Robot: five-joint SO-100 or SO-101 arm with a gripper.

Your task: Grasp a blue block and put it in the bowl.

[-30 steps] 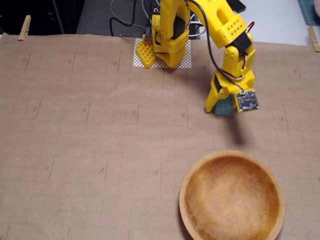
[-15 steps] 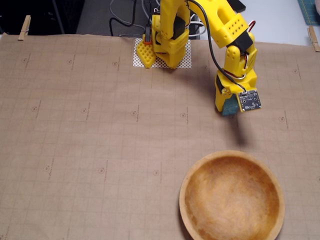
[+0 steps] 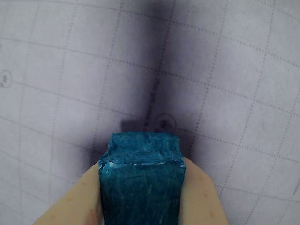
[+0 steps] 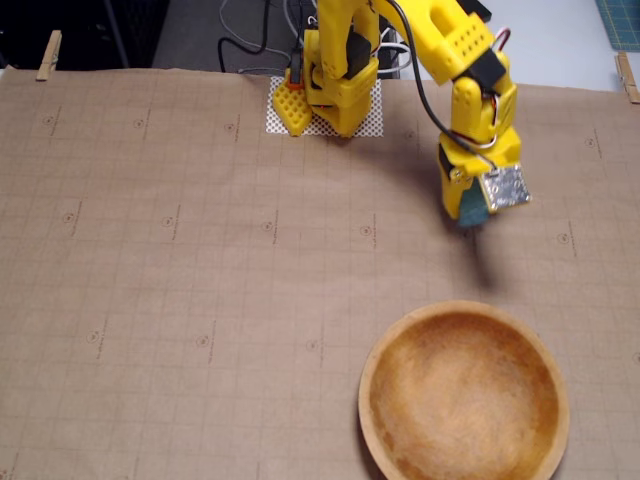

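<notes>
- Jaws: pressing in from both sides of the blue block (image 3: 140,180), which is sitting clamped between the two pale fingers (image 3: 77,199) in the wrist view.
- Gripper (image 4: 467,212): pointing downward in the fixed view, with the block (image 4: 469,208) showing as a teal sliver below the yellow wrist.
- Brown gridded paper (image 4: 200,280): lying beneath the gripper; the wrist view is showing the block's shadow on it.
- Bowl (image 4: 463,392): resting on the paper, well apart from the gripper, toward the lower edge of the fixed view.
- Arm base (image 4: 335,85): standing at the upper edge.
</notes>
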